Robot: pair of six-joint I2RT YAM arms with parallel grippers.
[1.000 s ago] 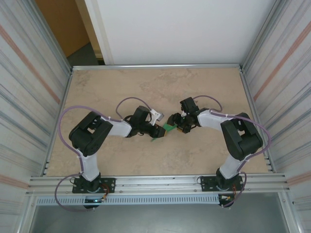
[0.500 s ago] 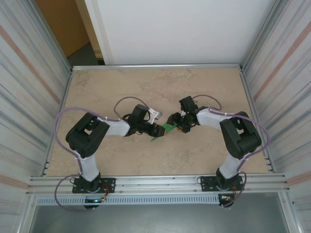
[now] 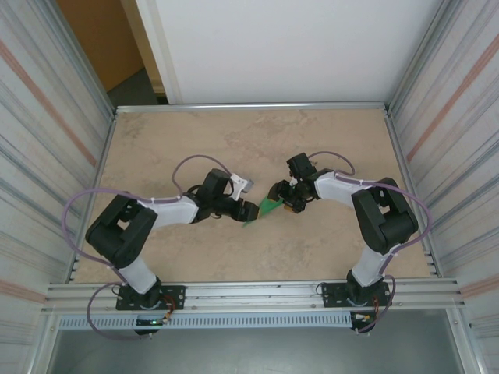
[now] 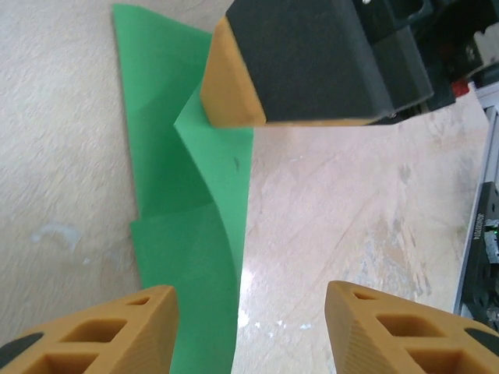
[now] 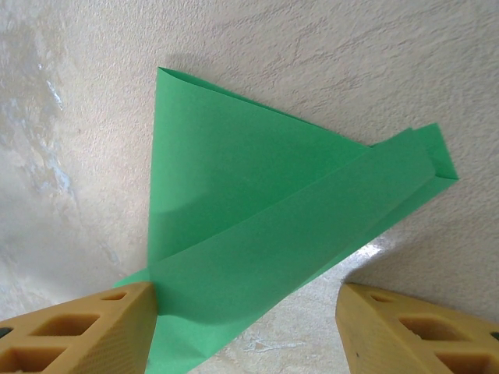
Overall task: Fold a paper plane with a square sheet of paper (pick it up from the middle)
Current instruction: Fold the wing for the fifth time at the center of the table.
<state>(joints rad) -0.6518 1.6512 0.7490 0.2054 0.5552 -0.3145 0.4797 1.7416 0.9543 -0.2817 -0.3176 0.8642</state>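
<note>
Nearest me, my left jaws stand apart and hold nothing. The square sheet of paper (image 4: 195, 257), folded into a creased green wedge, lies on the bench (image 4: 351, 195) with a fold curling up. It slips under the finger (image 4: 117, 335) on the left of my left wrist view, so it sits off-centre in the gap.

Its long axis runs straight away from these jaws towards my other arm. At that far end one finger of my right jaws (image 4: 300, 62) sits over the paper. I cannot tell whether it touches or hovers just above.

My right jaws are also apart and clamp nothing. The paper (image 5: 234, 202) lies between them and just ahead, with its near corner at one finger.

From above, the sheet (image 3: 267, 207) slants from near-left to far-right between my two wrists. I judge the right arm better placed over its broad middle. My left jaws would have to shift sideways onto its axis first.
</note>
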